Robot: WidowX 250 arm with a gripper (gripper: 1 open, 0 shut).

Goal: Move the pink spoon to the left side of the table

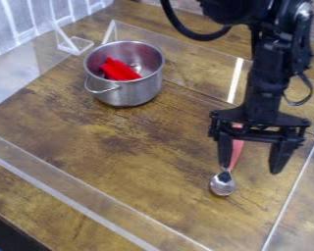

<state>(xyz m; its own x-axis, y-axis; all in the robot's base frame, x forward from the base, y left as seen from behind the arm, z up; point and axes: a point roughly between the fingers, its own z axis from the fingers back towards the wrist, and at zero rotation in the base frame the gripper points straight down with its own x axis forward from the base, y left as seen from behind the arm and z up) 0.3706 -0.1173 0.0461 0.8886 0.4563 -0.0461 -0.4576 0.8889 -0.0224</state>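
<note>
pink spoon (223, 182) on table (114, 162), prob. partly under hand (254, 169); hand wide open, grip on anything unclear.

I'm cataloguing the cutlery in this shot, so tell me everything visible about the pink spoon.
The pink spoon has a slim salmon-pink handle, plastic by its look, and a small, round, shiny metal bowl. It lies on the brown wood-grain table, right of the steel pot in the picture, bowl toward the camera. The open gripper partly hides the handle; whether they touch, I can't tell.
</note>
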